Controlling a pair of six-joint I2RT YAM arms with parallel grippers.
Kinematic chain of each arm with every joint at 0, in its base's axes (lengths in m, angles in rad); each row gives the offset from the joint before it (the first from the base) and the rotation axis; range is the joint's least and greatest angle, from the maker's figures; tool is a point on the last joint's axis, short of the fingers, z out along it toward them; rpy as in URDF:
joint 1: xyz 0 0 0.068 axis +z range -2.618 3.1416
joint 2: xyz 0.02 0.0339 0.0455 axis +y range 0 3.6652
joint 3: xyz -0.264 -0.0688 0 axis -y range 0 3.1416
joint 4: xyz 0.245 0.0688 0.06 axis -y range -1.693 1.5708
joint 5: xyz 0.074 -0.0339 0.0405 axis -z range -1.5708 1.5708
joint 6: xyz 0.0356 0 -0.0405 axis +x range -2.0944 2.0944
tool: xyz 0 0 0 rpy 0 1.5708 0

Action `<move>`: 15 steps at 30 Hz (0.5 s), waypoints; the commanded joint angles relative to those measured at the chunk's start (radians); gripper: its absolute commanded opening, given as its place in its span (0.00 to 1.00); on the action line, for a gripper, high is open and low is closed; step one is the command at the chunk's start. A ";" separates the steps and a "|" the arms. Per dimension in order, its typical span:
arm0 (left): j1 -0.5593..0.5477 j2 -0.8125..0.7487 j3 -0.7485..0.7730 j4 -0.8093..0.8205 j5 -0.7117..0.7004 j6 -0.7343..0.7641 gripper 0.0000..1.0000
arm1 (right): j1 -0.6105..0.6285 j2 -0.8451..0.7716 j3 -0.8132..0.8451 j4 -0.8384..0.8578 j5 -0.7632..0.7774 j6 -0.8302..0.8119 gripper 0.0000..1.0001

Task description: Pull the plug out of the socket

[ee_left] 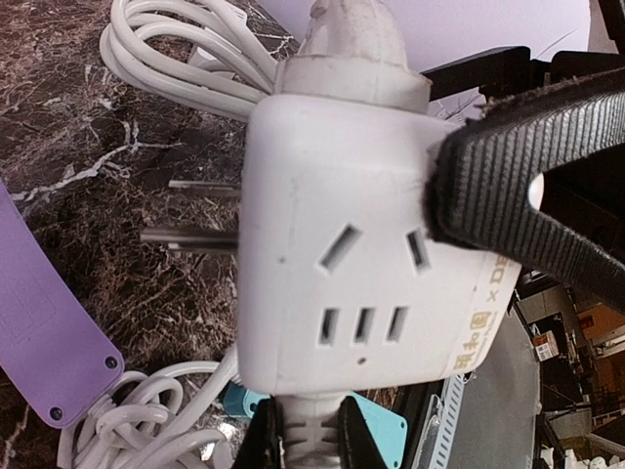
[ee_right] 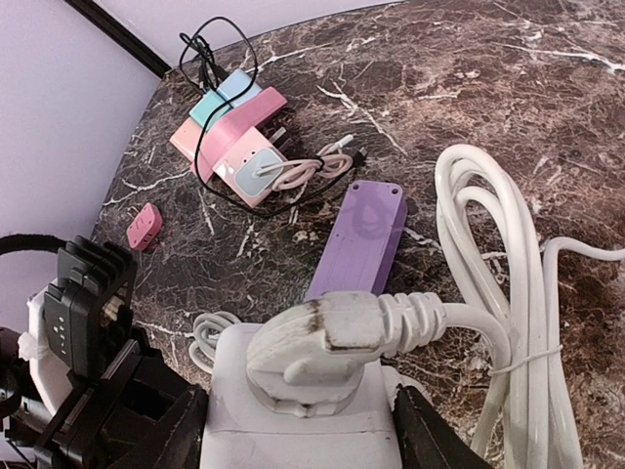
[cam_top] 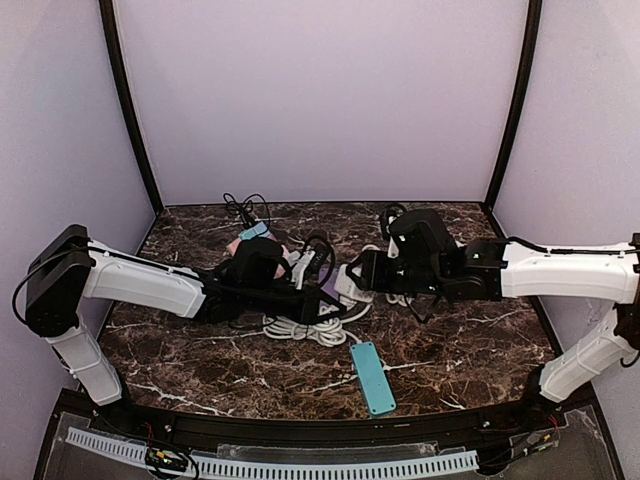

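Plug [ee_right: 312, 347] seated in white socket [ee_left: 342, 254], lower centre of right wrist view; not pulled yet. Left claw [ee_left: 308, 445] closed on socket's cable end, right claw [ee_right: 303, 430] seems clamped on socket body; whole separation left

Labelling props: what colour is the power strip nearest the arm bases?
Teal; the power strip shows best in the top external view.

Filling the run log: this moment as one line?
left pincer: shut on socket | right pincer: around plug end, grip unclear | plug: seated
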 commanded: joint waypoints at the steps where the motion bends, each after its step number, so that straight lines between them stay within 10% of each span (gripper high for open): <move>1: 0.020 -0.045 -0.038 -0.078 0.002 -0.030 0.01 | -0.023 0.008 0.087 -0.097 0.243 0.040 0.00; 15: -0.007 -0.055 -0.059 -0.059 -0.010 -0.059 0.01 | -0.022 0.074 0.168 -0.227 0.318 0.124 0.00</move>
